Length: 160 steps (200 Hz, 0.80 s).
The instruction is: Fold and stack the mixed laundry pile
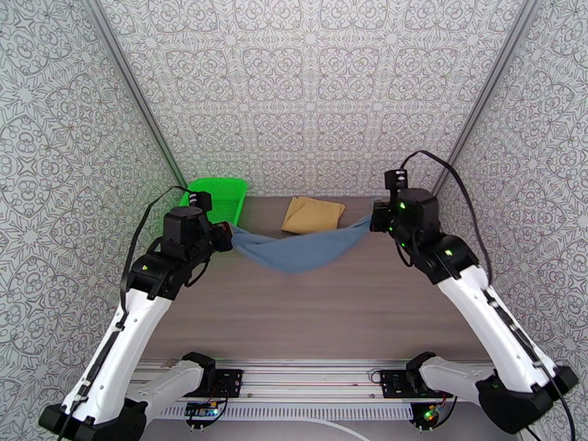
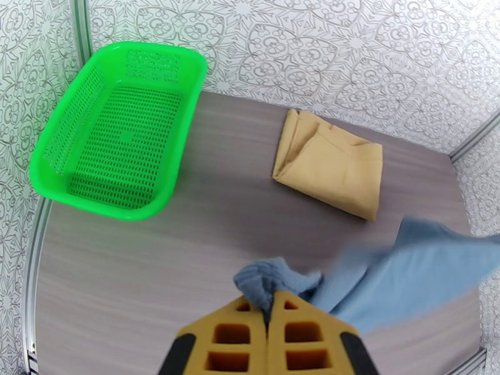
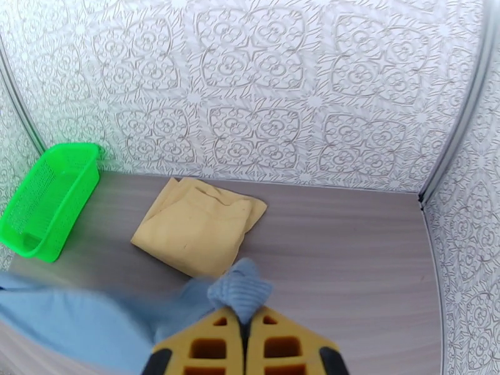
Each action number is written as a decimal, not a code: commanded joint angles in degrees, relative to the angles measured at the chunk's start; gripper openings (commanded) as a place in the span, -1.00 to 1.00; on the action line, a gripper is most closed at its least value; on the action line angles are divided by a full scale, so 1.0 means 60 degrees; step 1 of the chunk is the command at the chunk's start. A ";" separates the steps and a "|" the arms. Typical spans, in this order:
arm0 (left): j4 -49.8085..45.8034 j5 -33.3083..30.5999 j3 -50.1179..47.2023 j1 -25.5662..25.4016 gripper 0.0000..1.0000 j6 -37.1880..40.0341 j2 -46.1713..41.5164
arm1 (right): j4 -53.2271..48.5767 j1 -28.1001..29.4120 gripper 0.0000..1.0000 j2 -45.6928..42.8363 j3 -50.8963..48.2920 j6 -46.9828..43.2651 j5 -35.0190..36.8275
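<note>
two arms, one garment: you have the blue-grey tank top [image 1: 298,251] strung between both grippers above the table [image 1: 309,317], and its middle sags in a single shallow curve. from the top view you cannot tell whether the lowest fold touches the wood.

your left gripper [image 1: 226,237] is clamped on one bunched end of the tank top. in the left wrist view, its two yellow fingers [image 2: 240,335] are pressed together with a knot of blue fabric poking out at the tips. your right gripper [image 1: 375,218] is pinched on the other end in the same way. the right wrist view shows a small tuft of cloth standing up between its two closed fingers [image 3: 212,348].

count two laundry items in all. the second, one mustard-tan cloth [image 1: 314,215], lies folded into a rough rectangle on the far half of the table, near the back wall and just beyond the hanging top. no gripper touches it.

one green mesh basket [image 1: 220,191] sits in the far left corner, well apart from the tan cloth and beside your left gripper. the patterned walls [image 1: 316,82] close in the table on three sides.
</note>
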 commanded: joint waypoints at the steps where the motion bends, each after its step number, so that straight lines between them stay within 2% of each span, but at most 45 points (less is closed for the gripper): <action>1: 0.0030 0.0524 -0.0689 -0.0038 -1.00 -0.0198 0.0002 | -0.0603 -0.0065 -1.00 -0.0371 -0.1121 0.0616 0.0042; 45: 0.0682 0.0710 -0.2672 -0.0547 -1.00 -0.0918 -0.0052 | -0.2305 -0.0053 -1.00 -0.0748 -0.3901 0.2816 -0.0717; 83: 0.0701 0.0563 -0.3592 -0.0884 -1.00 -0.1256 -0.0187 | -0.2495 0.0035 -0.99 -0.1435 -0.6661 0.4493 -0.2943; 92: 0.0673 0.0521 -0.3627 -0.0880 -1.00 -0.1273 -0.0225 | -0.2459 0.0075 -0.81 -0.1618 -0.7068 0.4689 -0.3399; 102: 0.0608 0.0462 -0.3579 -0.0862 -1.00 -0.1255 -0.0235 | -0.2506 0.0078 -0.46 -0.1758 -0.7364 0.4736 -0.3811; 116: 0.0526 0.0373 -0.3457 -0.0861 -1.00 -0.1210 -0.0219 | -0.2762 0.0080 -0.17 -0.1783 -0.7327 0.4586 -0.3873; 123: 0.0505 0.0344 -0.3391 -0.0855 -1.00 -0.1195 -0.0202 | -0.2904 0.0078 0.11 -0.1773 -0.7157 0.4456 -0.3764; 131: 0.0485 0.0321 -0.3325 -0.0841 -1.00 -0.1167 -0.0183 | -0.3023 0.0088 0.30 -0.1733 -0.6915 0.4327 -0.3594; 143: 0.0475 0.0310 -0.3253 -0.0826 -1.00 -0.1150 -0.0164 | -0.3026 0.0078 0.48 -0.1609 -0.6509 0.4161 -0.3371; 160: 0.0453 0.0324 -0.3215 -0.0820 -1.00 -0.1136 -0.0156 | -0.2569 0.0084 0.54 -0.1158 -0.5972 0.3913 -0.3294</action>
